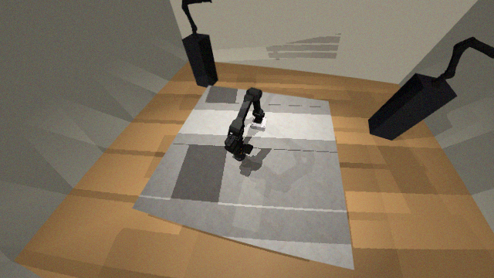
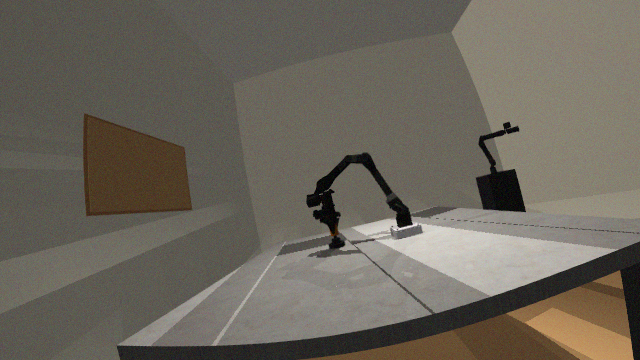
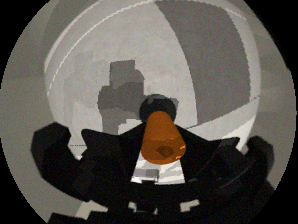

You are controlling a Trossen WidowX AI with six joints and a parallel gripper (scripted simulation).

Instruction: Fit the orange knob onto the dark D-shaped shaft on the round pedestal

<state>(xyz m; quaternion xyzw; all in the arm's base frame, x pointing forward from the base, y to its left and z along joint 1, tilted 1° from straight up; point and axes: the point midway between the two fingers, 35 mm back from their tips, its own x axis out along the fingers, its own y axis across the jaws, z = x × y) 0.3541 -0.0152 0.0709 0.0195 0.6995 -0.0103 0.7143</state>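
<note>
My gripper (image 3: 158, 125) (image 2: 332, 226) (image 1: 238, 154) is shut on the orange knob (image 3: 160, 139) (image 2: 336, 232), which points down between the dark fingers. Directly beyond the knob's far end, the wrist view shows the dark round pedestal (image 3: 158, 106); the exterior view shows it (image 2: 336, 243) on the grey table right under the knob. The knob sits over the pedestal. The shaft is hidden by the knob, and I cannot tell how far down the knob is. In the top view the arm covers the knob and the pedestal.
The arm's white base (image 1: 258, 124) (image 2: 405, 230) stands on the grey table top (image 1: 270, 216) (image 2: 350, 300). Two black camera stands (image 1: 200, 58) (image 1: 413, 104) stand beside the table, one of them also in the exterior view (image 2: 499, 190).
</note>
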